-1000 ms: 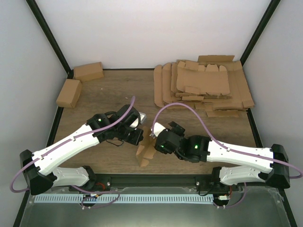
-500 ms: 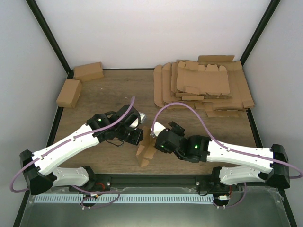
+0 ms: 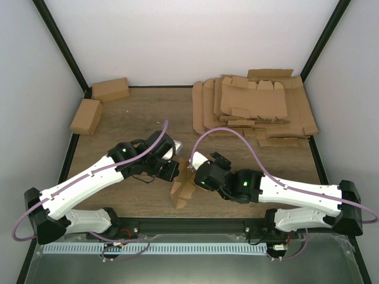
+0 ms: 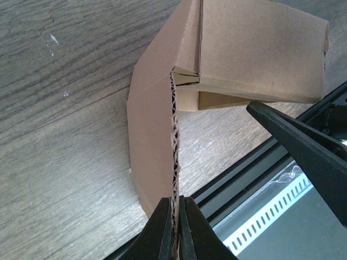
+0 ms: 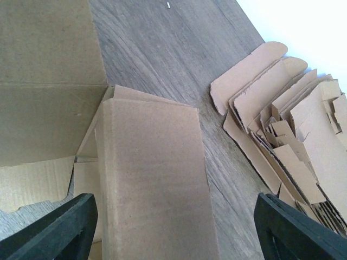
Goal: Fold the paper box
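Observation:
The paper box is a half-folded brown blank standing at the table's near edge between the two arms. My left gripper is shut on the corrugated edge of one upright flap, seen edge-on; from above this gripper sits just left of the box. The folded body juts off to the right. My right gripper is open, its fingers wide apart on either side of a long flat panel of the box, with a gap on the right side. From above it hangs over the box.
A messy stack of flat cardboard blanks lies at the back right, also in the right wrist view. Two folded boxes rest at the back left. The black rail of the table's near edge runs just beside the box.
The right wrist has shifted very slightly over the box. The left arm and the box have held still.

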You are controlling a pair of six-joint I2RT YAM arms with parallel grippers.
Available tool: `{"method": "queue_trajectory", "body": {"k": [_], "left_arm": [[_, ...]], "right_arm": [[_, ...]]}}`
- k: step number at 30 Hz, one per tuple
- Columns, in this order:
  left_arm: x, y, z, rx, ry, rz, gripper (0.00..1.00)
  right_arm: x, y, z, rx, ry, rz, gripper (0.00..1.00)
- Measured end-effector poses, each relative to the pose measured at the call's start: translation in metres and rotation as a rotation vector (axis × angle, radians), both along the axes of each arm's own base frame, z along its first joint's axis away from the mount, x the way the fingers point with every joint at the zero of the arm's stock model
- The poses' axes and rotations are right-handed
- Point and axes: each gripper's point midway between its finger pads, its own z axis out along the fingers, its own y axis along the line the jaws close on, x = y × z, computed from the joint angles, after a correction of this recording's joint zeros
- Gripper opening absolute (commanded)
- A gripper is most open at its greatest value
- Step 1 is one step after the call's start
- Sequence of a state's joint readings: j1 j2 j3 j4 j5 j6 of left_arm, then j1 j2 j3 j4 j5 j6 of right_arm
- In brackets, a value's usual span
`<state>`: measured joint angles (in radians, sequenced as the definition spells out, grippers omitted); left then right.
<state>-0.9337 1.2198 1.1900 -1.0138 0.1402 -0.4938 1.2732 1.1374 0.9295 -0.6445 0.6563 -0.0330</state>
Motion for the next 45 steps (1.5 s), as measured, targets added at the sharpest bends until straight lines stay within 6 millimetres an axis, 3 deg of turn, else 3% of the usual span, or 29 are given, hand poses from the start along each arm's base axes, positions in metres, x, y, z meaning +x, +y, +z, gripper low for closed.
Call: {"method": "queue_trajectory", "body": {"k": [8, 14, 23, 34, 45], "left_arm": [[0.000, 0.000, 0.000, 0.000, 0.000, 0.001, 0.04], [0.000, 0.000, 0.002, -0.009, -0.005, 0.001, 0.04], [0.000, -0.003, 0.007, -0.033, -0.010, -0.002, 0.04], [-0.004, -0.008, 0.018, -0.093, -0.013, -0.018, 0.04], [-0.010, -0.010, 0.023, -0.135, 0.011, -0.022, 0.05]], "right_arm": [[0.002, -0.001, 0.000, -0.008, -0.013, -0.011, 0.79], [0.006, 0.002, -0.017, -0.085, -0.012, -0.021, 0.77], [0.021, 0.001, -0.028, -0.196, -0.091, -0.065, 0.65], [0.025, 0.010, -0.009, -0.186, -0.214, -0.081, 0.51], [0.026, 0.009, -0.012, -0.179, -0.233, -0.088, 0.30]]}}
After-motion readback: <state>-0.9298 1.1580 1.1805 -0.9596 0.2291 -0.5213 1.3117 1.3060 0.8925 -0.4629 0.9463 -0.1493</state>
